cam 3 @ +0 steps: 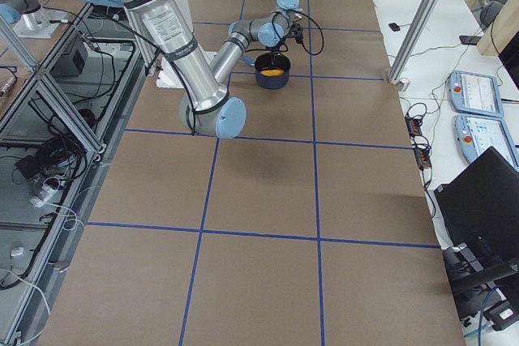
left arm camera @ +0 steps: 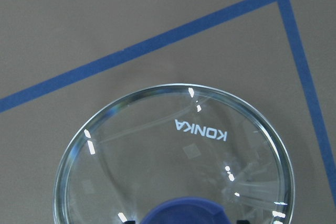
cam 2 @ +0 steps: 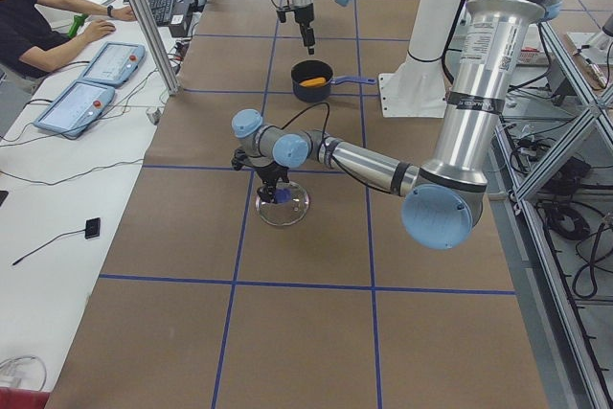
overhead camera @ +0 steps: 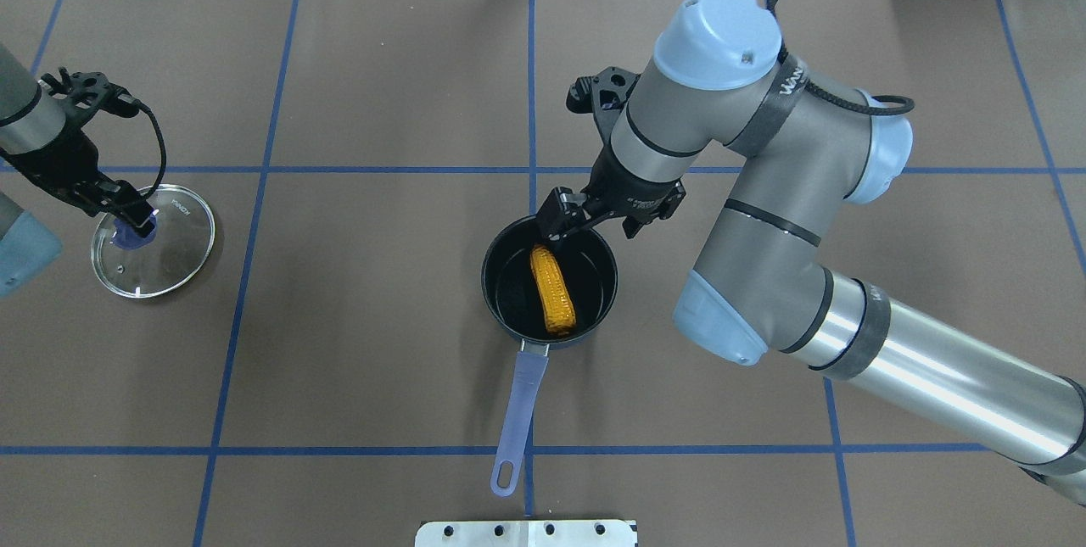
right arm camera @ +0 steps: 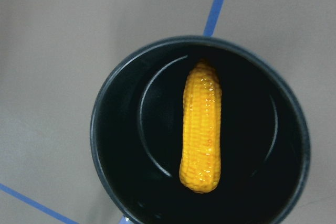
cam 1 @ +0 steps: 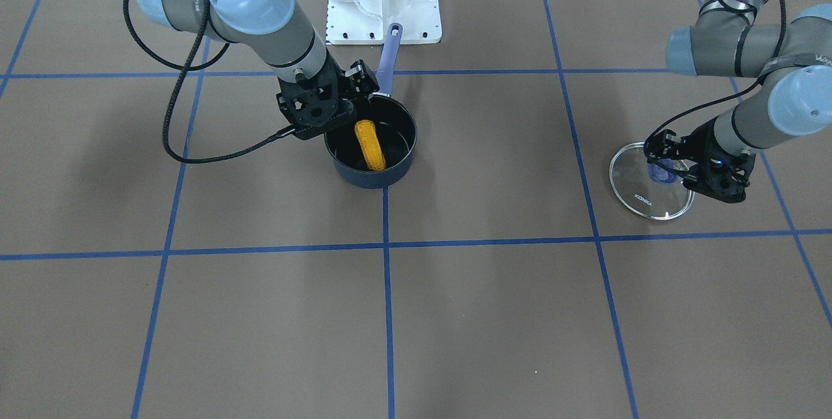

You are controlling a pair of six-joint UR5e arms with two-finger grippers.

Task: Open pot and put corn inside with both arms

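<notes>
The dark navy pot (overhead camera: 489, 274) stands uncovered at the table's middle, its purple handle (overhead camera: 519, 411) pointing toward the robot. The corn (overhead camera: 553, 293) lies flat inside it and also shows in the front view (cam 1: 370, 145) and the right wrist view (right arm camera: 201, 129). My right gripper (overhead camera: 560, 220) hangs open and empty just over the pot's far rim, clear of the corn. The glass lid marked KONKA (overhead camera: 174, 246) lies flat on the table at far left. My left gripper (overhead camera: 131, 223) is opening around its blue knob (left arm camera: 184, 211).
A white mounting plate (cam 1: 383, 16) sits at the robot's base, just behind the pot's handle. Blue tape lines grid the brown table. An operator (cam 2: 29, 26) sits at a side desk with control tablets, away from the arms.
</notes>
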